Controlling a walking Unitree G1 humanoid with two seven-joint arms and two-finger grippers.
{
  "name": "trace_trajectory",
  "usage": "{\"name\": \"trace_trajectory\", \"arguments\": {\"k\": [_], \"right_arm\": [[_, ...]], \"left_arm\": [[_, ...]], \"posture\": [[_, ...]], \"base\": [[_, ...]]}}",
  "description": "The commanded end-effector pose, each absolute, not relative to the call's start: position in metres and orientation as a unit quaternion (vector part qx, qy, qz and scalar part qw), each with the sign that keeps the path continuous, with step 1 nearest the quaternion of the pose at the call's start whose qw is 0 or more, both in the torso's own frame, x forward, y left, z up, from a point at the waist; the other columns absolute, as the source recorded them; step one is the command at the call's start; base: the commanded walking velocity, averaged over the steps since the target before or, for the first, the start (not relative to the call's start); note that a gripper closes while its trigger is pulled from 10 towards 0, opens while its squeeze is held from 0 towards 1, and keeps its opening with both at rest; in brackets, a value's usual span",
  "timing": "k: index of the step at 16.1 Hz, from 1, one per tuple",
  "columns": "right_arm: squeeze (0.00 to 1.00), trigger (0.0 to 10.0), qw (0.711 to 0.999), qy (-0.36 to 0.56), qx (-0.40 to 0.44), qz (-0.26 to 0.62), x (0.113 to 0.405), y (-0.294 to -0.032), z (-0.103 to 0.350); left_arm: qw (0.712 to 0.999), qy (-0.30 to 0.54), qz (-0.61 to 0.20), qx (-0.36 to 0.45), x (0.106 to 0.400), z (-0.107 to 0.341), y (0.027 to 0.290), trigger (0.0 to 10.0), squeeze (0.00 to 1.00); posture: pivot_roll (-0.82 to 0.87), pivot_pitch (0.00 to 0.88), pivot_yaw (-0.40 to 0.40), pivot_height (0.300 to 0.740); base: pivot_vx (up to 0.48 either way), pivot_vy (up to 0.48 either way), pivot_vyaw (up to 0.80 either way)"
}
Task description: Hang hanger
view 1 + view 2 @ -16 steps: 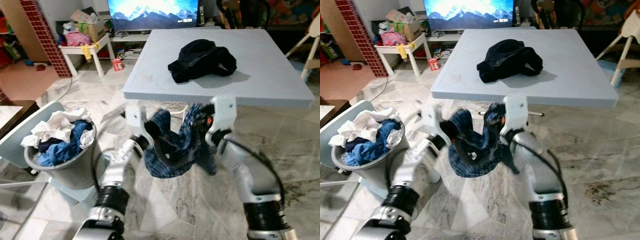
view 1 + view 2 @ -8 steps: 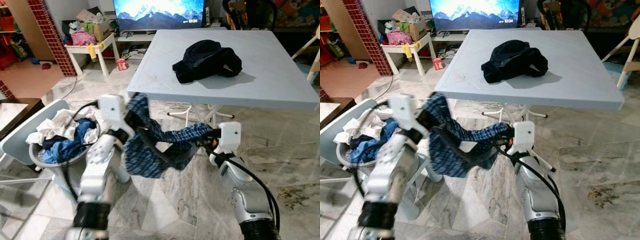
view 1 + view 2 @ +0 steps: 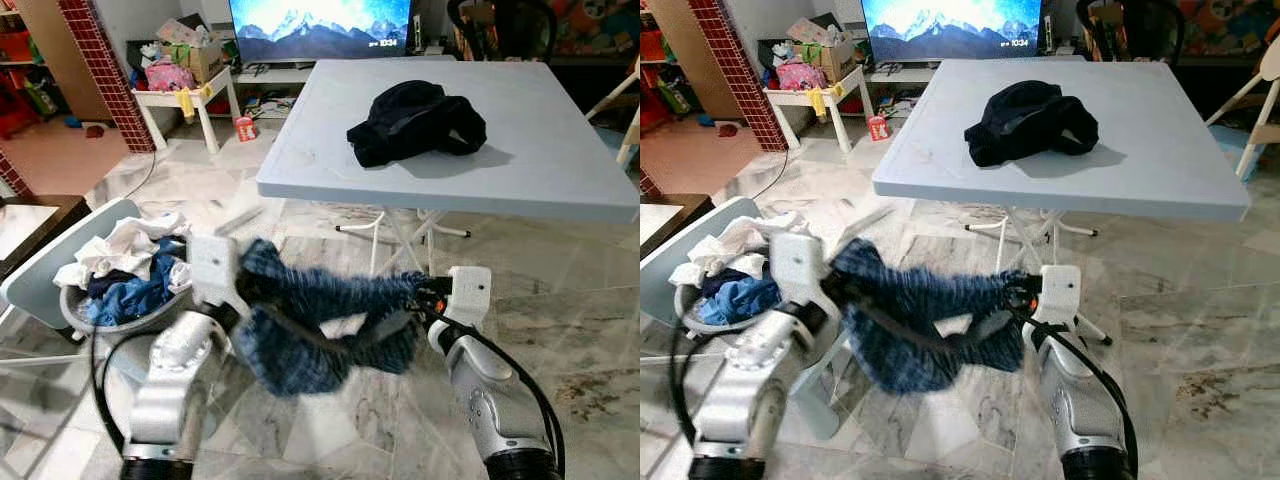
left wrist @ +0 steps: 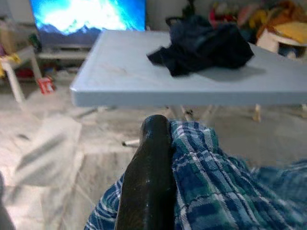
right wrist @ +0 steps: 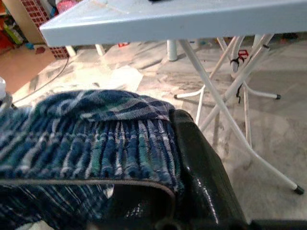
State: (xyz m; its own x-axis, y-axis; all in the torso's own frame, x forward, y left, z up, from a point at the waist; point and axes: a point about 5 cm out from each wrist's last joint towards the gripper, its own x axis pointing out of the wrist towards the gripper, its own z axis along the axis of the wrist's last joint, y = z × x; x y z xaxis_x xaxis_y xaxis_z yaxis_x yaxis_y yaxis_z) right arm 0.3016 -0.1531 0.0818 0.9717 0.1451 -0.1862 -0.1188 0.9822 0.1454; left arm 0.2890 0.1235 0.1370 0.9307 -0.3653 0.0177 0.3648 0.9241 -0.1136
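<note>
Both hands (image 3: 250, 285) (image 3: 425, 295) hold the plaid garment (image 3: 320, 320) stretched between them.

Marble tile floor (image 3: 590, 330), grey-veined, glossy. Pale blue folding table (image 3: 560, 160) on white legs, dark clothes heap (image 3: 415, 120) on top. Lit TV screen (image 3: 320, 25) behind it. Red brick column (image 3: 105, 70) at left, low white side table (image 3: 190, 95) cluttered beside it. Grey laundry basket (image 3: 120, 290) of clothes near left.
</note>
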Motion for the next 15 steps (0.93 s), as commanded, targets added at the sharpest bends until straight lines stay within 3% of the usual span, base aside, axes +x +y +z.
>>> {"name": "trace_trajectory", "arguments": {"k": [1, 4, 6, 9, 13, 14, 15], "right_arm": [[0.0, 10.0, 0.991, 0.1, 0.048, 0.069, 0.303, -0.149, 0.085], [0.0, 10.0, 0.991, 0.103, 0.029, 0.086, 0.301, -0.142, 0.089], [0.0, 10.0, 0.991, 0.057, 0.034, 0.113, 0.295, -0.144, 0.095], [0.0, 10.0, 0.987, 0.1, 0.044, 0.121, 0.281, -0.154, 0.086], [0.0, 10.0, 0.987, 0.081, 0.029, 0.137, 0.28, -0.147, 0.092], [0.18, 10.0, 0.987, 0.083, 0.025, 0.138, 0.279, -0.146, 0.093], [1.0, 10.0, 0.986, 0.084, 0.033, 0.137, 0.279, -0.146, 0.092]], "left_arm": [[0.979, 0.004, -0.198, -0.056, 0.288, 0.14, 0.119, 0.0, 0.0], [0.971, 0.017, -0.231, -0.059, 0.287, 0.141, 0.106, 0.0, 0.0], [0.968, 0.024, -0.245, -0.053, 0.29, 0.145, 0.103, 0.0, 0.0], [0.97, 0.028, -0.238, -0.049, 0.296, 0.152, 0.108, 0.0, 0.0], [0.97, 0.034, -0.234, -0.051, 0.298, 0.153, 0.106, 0.0, 0.0], [0.97, 0.036, -0.234, -0.052, 0.298, 0.153, 0.105, 0.0, 0.0], [0.97, 0.038, -0.235, -0.054, 0.297, 0.152, 0.105, 0.0, 0.0]], "posture": [[-0.07, 0.007, 0.069, 0.74], [-0.09, 0.014, 0.064, 0.74], [-0.09, 0.018, 0.063, 0.74], [-0.1, 0.028, 0.063, 0.74], [-0.11, 0.029, 0.063, 0.74], [-0.11, 0.028, 0.062, 0.74], [-0.12, 0.028, 0.062, 0.74]], "base": [[0.0, 0.0, 0.0], [0.0, 0.0, 0.0], [0.0, 0.0, 0.0], [0.0, 0.0, 0.0], [0.0, 0.0, 0.0], [0.0, 0.0, 0.0], [0.0, 0.0, 0.0]]}}
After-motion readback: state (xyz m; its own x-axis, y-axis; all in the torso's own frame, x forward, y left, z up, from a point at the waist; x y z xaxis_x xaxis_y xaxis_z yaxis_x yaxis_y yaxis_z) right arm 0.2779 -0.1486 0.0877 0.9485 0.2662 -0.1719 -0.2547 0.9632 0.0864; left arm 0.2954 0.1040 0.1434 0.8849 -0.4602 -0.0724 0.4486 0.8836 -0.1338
